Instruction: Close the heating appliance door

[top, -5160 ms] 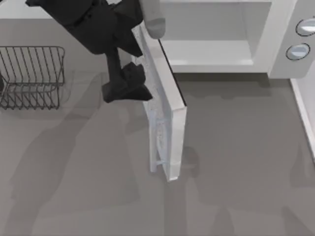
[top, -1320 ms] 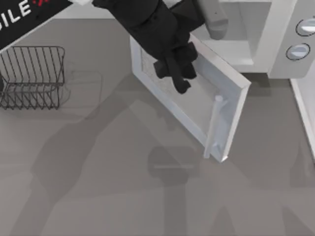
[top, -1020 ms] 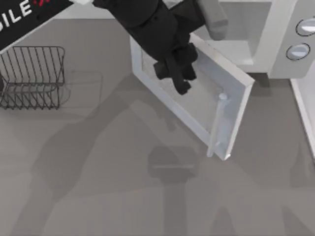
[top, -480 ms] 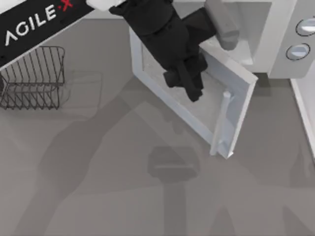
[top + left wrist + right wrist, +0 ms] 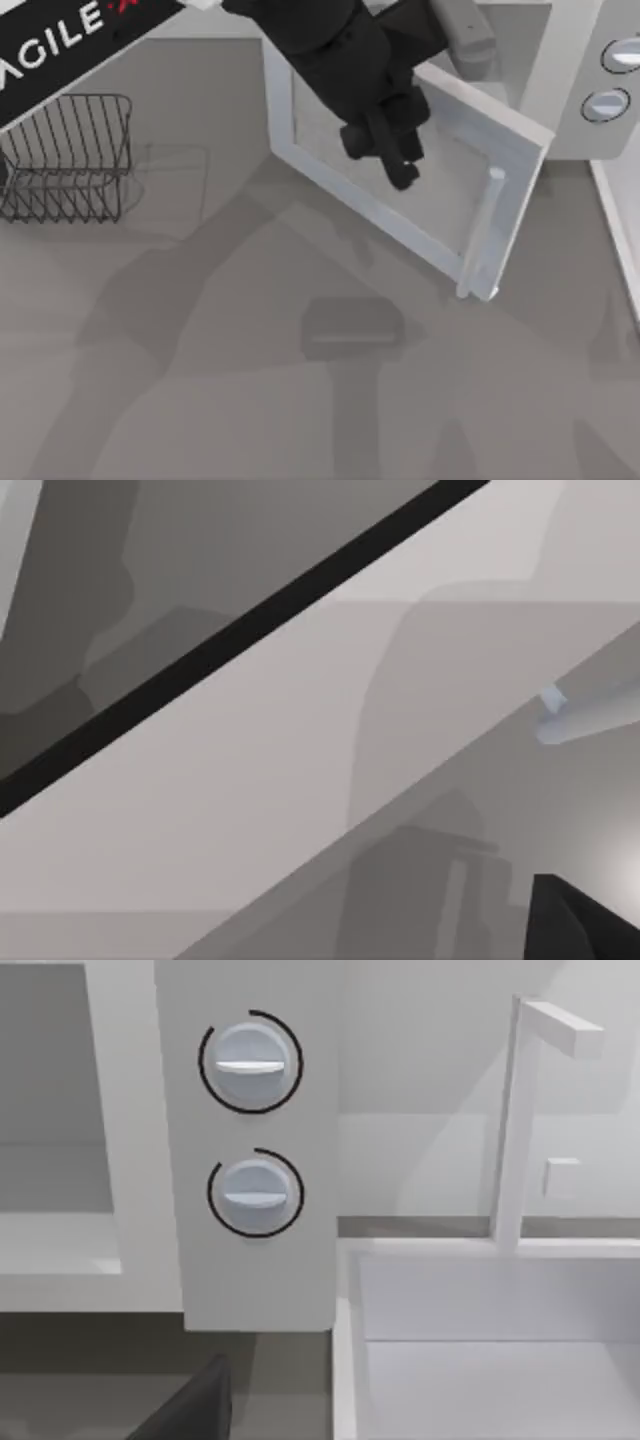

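White heating appliance, grey-blue knobs, white door with greyish pane, black left hand, grey bench, dark wire rack.

Grey table is carrying the heating appliance at the far right edge and a dark wire rack at far left; the two are sitting well apart.

White boxy microwave with two round grey-blue knobs; its thick white windowed door stands partly open, bar handle outward.
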Available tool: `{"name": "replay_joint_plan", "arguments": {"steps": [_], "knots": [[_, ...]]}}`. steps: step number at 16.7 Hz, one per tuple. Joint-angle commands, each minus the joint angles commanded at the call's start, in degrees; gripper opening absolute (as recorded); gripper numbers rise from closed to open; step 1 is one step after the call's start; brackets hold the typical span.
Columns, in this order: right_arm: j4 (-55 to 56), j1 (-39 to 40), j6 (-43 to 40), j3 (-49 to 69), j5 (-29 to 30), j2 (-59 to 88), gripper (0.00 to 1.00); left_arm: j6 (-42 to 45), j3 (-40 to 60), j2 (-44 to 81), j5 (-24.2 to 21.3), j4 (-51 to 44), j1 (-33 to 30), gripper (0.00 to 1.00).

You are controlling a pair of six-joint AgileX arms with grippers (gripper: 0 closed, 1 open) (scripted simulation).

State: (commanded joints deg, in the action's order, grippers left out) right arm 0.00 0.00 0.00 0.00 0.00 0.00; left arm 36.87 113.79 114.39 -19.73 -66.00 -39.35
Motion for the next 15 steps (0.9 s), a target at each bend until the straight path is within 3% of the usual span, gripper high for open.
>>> {"name": "replay_joint_plan", "arguments": {"steps": [7,15], "knots": [[0.0,0.0,0.0,0.0,0.0,0.0,1.0,-0.18,1.42,3.17,-0.94,-3.92,-2.44,0.0],[0.0,0.0,0.0,0.0,0.0,0.0,1.0,-1.95,4.16,3.15,0.83,-0.24,-1.93,0.0]]}}
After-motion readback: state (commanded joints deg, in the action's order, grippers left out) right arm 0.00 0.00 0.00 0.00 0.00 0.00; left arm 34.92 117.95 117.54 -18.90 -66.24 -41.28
